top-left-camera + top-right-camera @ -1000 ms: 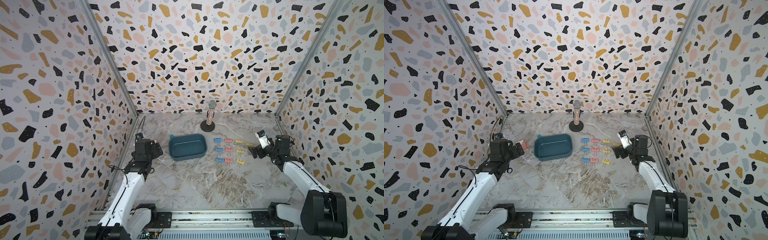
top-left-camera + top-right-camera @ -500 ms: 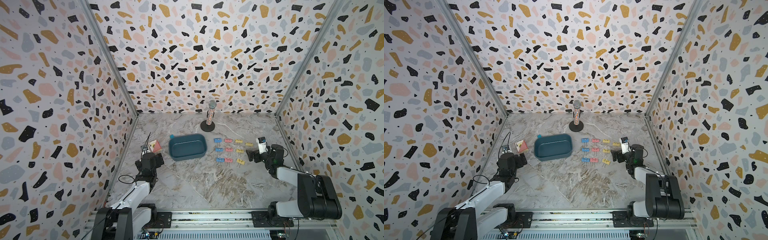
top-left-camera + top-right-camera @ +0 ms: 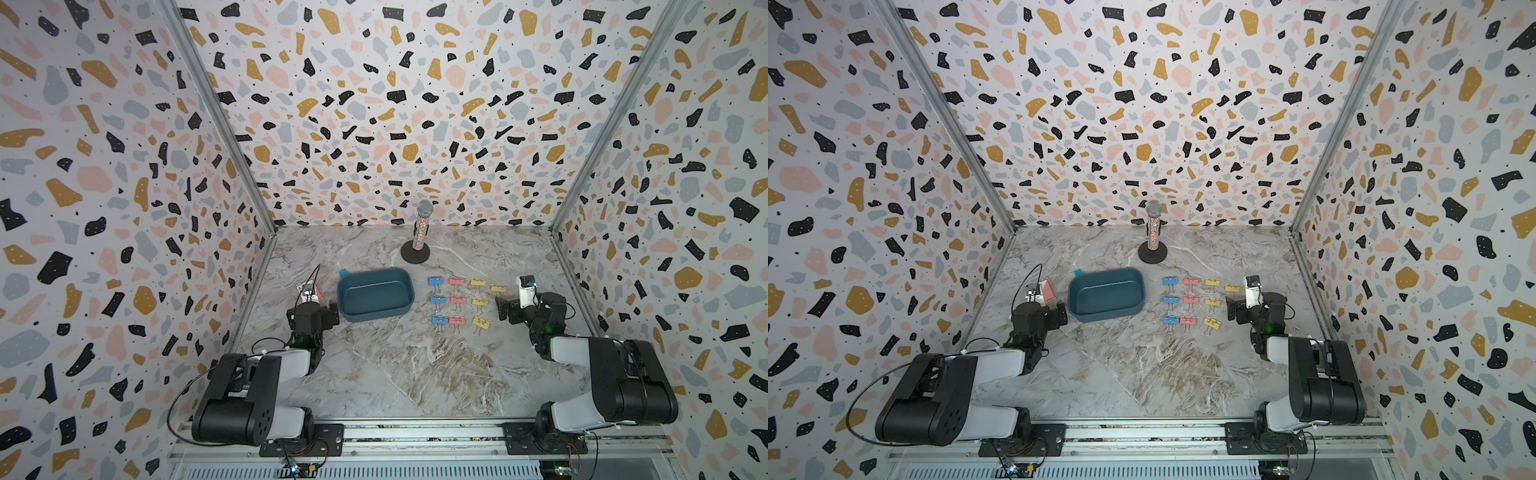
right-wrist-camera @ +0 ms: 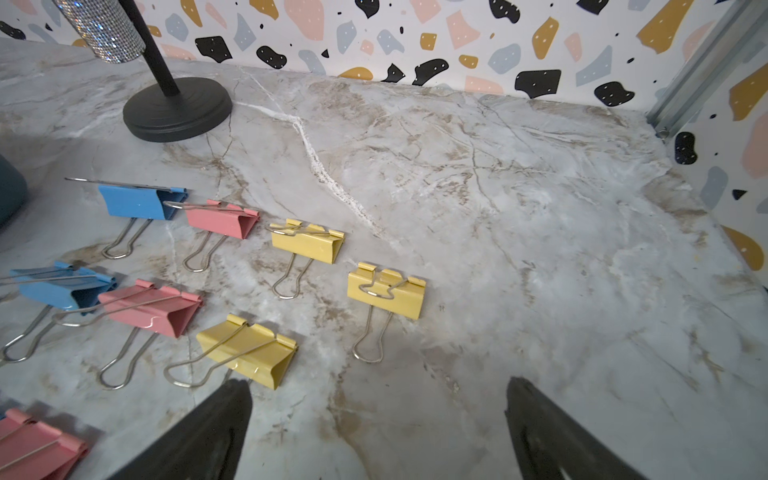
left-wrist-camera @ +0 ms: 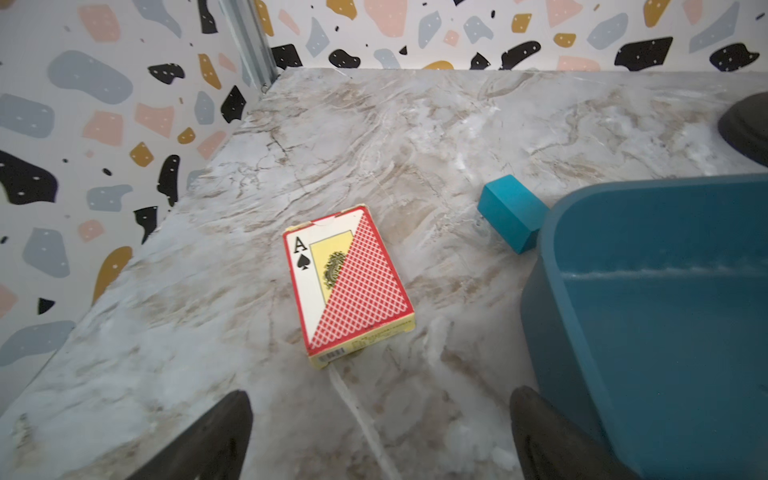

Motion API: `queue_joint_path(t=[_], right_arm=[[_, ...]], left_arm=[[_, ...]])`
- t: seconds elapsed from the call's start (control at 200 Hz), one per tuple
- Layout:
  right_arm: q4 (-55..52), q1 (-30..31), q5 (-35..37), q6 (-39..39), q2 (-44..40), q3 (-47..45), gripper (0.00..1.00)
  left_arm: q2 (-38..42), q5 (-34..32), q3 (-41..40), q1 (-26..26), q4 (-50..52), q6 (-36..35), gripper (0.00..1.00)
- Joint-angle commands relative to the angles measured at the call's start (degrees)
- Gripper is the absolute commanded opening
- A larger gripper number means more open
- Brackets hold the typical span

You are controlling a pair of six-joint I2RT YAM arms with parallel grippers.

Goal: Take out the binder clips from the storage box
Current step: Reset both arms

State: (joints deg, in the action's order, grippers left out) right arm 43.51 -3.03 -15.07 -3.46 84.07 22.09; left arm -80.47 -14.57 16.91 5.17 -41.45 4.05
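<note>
On the tabletop [image 3: 395, 365] | binder clips [image 3: 457, 299]: pastel blue, pink, yellow | silver wire handles

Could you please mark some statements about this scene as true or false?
1. The dark teal plastic storage box holds no clips. True.
2. The pastel binder clips lie on the box's left-arm side. False: they lie in rows on its right-arm side.
3. The right gripper is shut on a yellow clip. False: it is open and empty.
4. A red-backed playing-card pack lies flat in front of the left gripper. True.
5. The glittery microphone on its black round stand lies toppled. False: it stands upright.
</note>
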Motion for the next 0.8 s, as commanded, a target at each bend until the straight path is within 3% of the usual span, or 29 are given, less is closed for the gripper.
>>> queue_joint_path(t=[0.0, 0.075, 0.255, 0.791], right_arm=[[5.58, 0.13, 2.61, 1.27, 0.32, -2.03, 1.0], [15.4, 0.08, 2.62, 1.84, 3.42, -5.27, 1.0], [6.97, 0.25, 5.12, 2.06, 2.02, -2.39, 1.0], [9.16, 0.24, 4.96, 2.23, 2.67, -2.83, 1.0]], left_arm=[[-0.17, 0.19, 1.11, 0.63, -5.3, -2.55, 1.0], [-0.25, 0.18, 1.18, 0.63, -5.22, -2.52, 1.0], [0.0, 0.31, 1.11, 0.81, -5.13, -2.7, 1.0], [-0.3, 0.42, 1.44, 0.81, -5.04, -2.85, 1.0]])
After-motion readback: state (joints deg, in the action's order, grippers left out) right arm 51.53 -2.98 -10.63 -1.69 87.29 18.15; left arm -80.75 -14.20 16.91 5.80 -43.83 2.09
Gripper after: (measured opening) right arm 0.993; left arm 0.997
